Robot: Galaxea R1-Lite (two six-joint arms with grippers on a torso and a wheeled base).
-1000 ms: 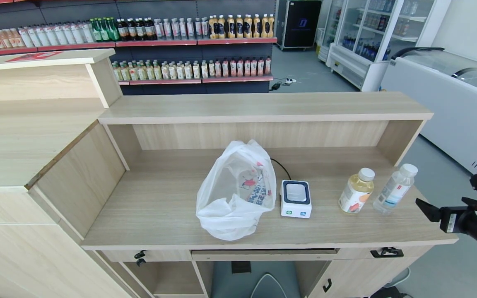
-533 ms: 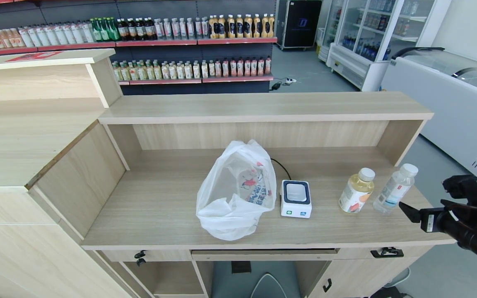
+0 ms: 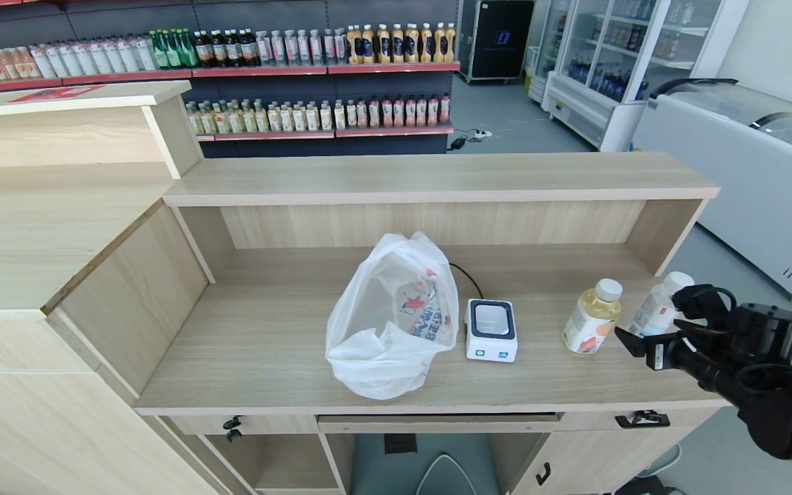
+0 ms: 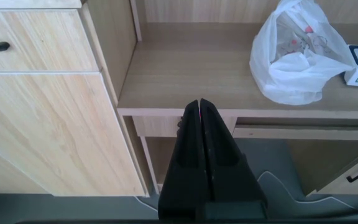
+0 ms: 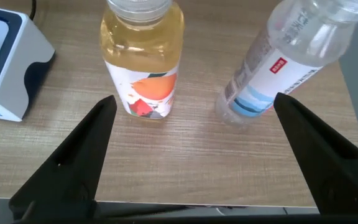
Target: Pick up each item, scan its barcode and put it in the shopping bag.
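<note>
A yellow drink bottle (image 3: 592, 316) (image 5: 143, 59) and a clear water bottle (image 3: 656, 308) (image 5: 284, 62) stand upright side by side on the right of the wooden counter (image 3: 265, 344). My right gripper (image 3: 650, 320) (image 5: 194, 106) is open just in front of the two, level with their upper halves, fingers spread and holding nothing. The white barcode scanner (image 3: 491, 330) (image 5: 5, 62) sits mid-counter, with the white plastic shopping bag (image 3: 392, 326) (image 4: 300, 53) slumped open to its left. My left gripper (image 4: 199, 106) is shut and hangs above the counter's front left corner.
A raised ledge (image 3: 437, 179) and side wall (image 3: 667, 234) box in the counter's back and right. The counter's front edge runs close under the bottles. A drawer handle (image 3: 641, 418) sits below. A taller cabinet (image 3: 45, 227) stands to the left.
My right arm has moved left and forward from beyond the counter's right corner, bringing its open gripper down in front of the two bottles. The bottles, scanner and bag have stayed put.
</note>
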